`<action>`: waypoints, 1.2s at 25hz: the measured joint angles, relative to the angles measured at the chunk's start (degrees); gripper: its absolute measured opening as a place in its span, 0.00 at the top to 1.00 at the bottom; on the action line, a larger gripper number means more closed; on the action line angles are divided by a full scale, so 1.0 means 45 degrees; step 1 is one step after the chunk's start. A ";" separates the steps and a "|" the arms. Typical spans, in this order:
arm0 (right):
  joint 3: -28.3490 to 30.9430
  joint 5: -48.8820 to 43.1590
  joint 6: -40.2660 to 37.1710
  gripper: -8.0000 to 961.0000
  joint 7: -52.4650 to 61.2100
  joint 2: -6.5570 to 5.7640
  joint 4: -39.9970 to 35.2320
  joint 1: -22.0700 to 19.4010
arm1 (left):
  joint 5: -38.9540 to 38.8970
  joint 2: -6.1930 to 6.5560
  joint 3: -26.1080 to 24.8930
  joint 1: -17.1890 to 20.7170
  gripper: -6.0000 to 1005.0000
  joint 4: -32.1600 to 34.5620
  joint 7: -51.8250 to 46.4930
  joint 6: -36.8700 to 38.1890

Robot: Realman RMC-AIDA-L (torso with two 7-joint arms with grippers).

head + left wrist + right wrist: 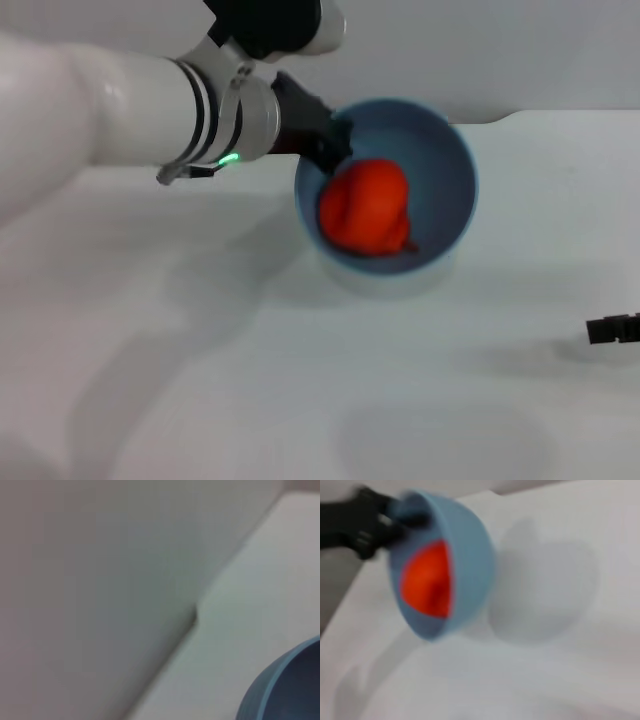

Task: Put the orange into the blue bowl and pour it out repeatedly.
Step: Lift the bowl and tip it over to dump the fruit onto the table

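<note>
The blue bowl (440, 170) hangs above the white table, tipped toward me, with the orange (365, 205) lying against its lower inner wall. My left gripper (335, 145) is shut on the bowl's rim on the left side. In the right wrist view the blue bowl (470, 555) is tilted steeply on its side, the orange (425, 587) still inside, and the black left gripper (390, 517) clamps its upper rim. The left wrist view catches only an edge of the blue bowl (285, 690). My right gripper (615, 328) just pokes in at the right edge, low over the table.
The white table (300, 400) spreads under the bowl, with the bowl's soft shadow on it. A grey wall stands behind the table's far edge (560, 112).
</note>
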 joint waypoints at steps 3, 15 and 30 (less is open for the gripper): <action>0.0105 -0.0246 0.0124 0.51 0.0140 -0.0019 0.0000 -0.0034 | 0.1836 0.0003 0.1434 0.1351 1.00 0.1069 0.0190 -0.2199; 0.0562 -0.0585 0.0253 0.51 0.0361 -0.0218 0.0045 0.0056 | 0.3498 -0.0029 0.4512 0.5230 1.00 0.1072 0.5606 -1.1249; 0.0506 -0.0590 0.0418 0.51 0.0489 -0.0251 0.0403 0.0191 | 0.0593 -0.0144 0.5760 0.4673 1.00 -0.1582 0.9618 -1.5425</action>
